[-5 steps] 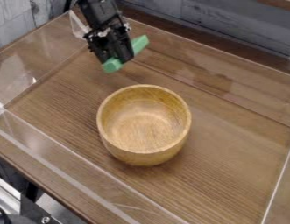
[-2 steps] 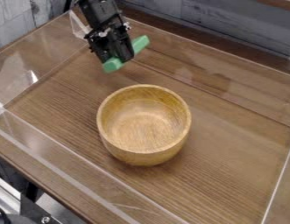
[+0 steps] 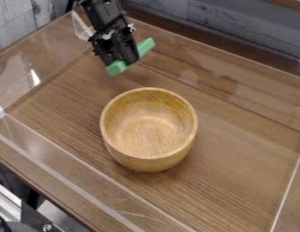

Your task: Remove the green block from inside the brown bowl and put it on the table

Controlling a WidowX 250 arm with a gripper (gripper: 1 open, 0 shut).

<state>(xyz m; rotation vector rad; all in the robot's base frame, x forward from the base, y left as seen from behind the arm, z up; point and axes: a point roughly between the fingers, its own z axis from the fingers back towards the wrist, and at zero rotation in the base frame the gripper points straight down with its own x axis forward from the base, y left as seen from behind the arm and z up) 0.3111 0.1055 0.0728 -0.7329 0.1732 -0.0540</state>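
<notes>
Your gripper (image 3: 120,56) is clamped on the green block (image 3: 129,56), upper left of frame; block sticks out both sides of the fingers, above the table (image 3: 67,109). Brown bowl (image 3: 149,129) sits apart, below-right, mid-frame.

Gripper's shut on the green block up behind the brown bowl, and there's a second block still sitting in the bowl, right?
Not quite. The camera view shows the brown bowl empty, with no second block in it. The rest holds: the gripper is shut on the green block, behind the bowl.
</notes>
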